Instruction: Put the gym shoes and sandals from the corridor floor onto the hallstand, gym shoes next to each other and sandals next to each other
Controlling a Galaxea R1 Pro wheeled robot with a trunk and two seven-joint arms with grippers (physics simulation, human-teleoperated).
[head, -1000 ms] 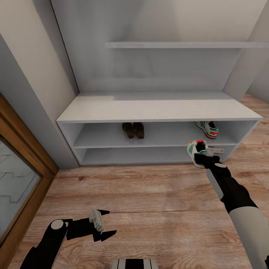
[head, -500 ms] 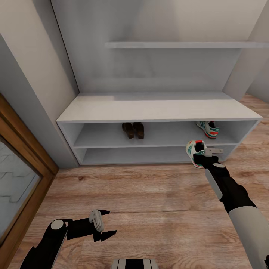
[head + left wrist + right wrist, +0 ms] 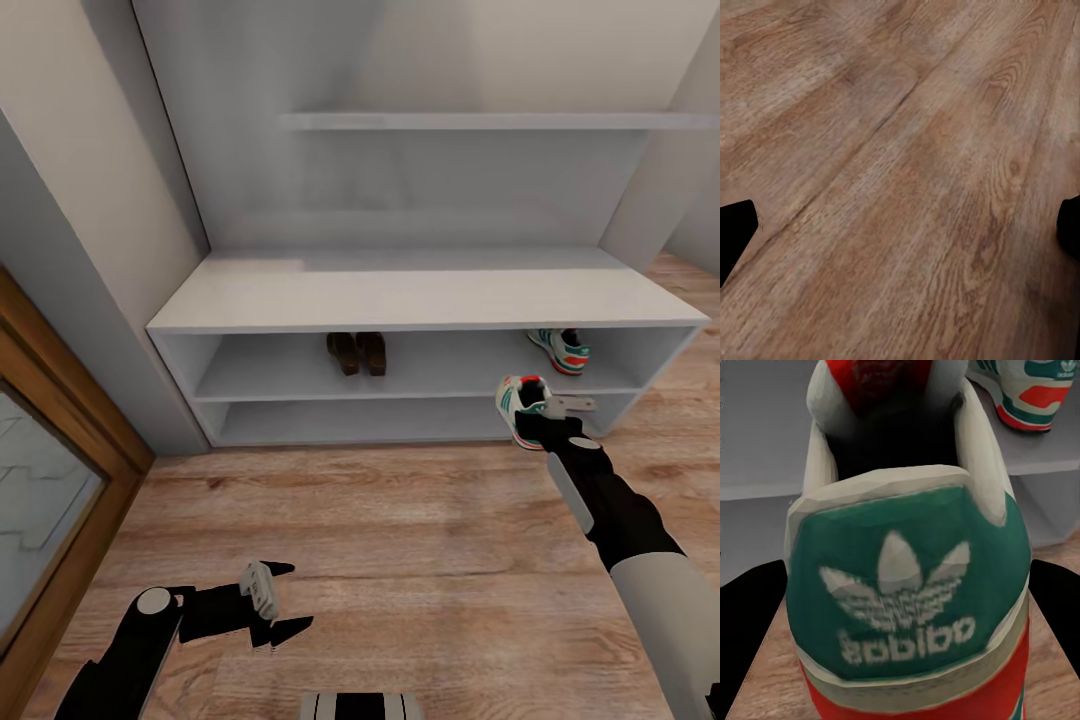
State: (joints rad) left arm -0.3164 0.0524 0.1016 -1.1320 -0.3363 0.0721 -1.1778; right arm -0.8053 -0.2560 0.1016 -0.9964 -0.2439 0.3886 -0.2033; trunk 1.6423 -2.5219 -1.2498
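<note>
In the head view, the right tool is gripping a gym shoe by its heel end, holding it in the air just in front of the hallstand, level with the lower shelf's right part. The second gym shoe is sitting on the upper shelf at the far right, above and slightly right of the held one. The two sandals are standing side by side, touching, on the same upper shelf left of centre. The left tool is hanging low over the corridor floor with its fingers spread and nothing between them. A thin wall shelf is running across the wall above.

In the left wrist view, the dark fingertips are standing wide apart at the edges over bare wooden planks.

In the right wrist view, the held shoe's green heel tab is facing the camera, clamped between the dark fingers; the other sneaker is resting on the shelf beyond.
</note>
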